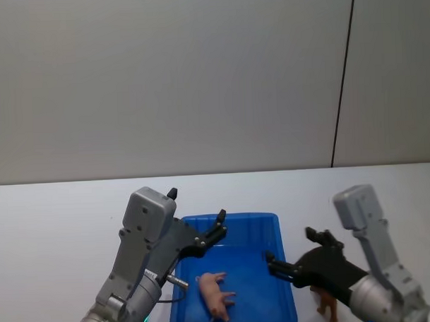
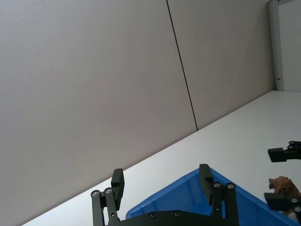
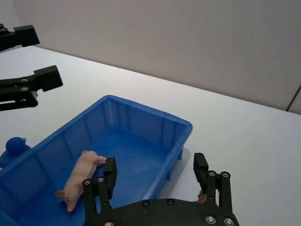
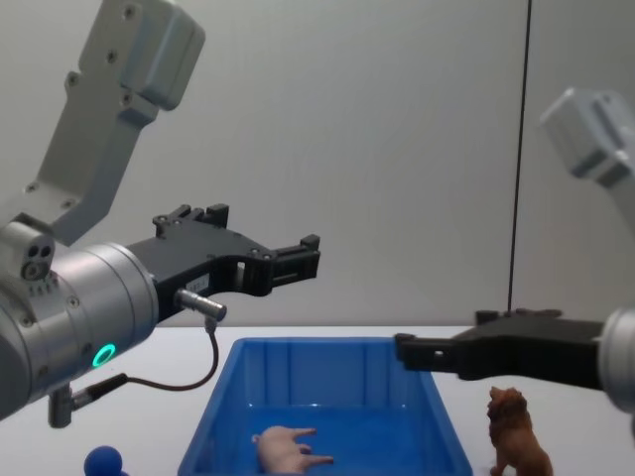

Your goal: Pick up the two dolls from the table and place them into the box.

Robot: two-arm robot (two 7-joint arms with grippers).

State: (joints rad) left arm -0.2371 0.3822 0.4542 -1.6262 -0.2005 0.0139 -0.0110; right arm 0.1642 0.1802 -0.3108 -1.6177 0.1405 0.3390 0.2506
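Blue bin (image 1: pixel 274 226): smooth moulded plastic, rectangular, sloped ribbed walls, rolled rim, on the plain white counter (image 1: pixel 62 223). Inside we found the pale pink pig (image 1: pixel 216 295), lying on its side on the bin floor, long axis roughly along the bin's length, legs toward the right wall. The brown maned lion (image 4: pixel 516 436) stood upright on the counter just beside that wall. The left hand (image 2: pixel 161 181) hung over the bin, fingers apart; the right hand (image 1: pixel 290 247) hung over the right rim, above the lion, fingers likewise spread.
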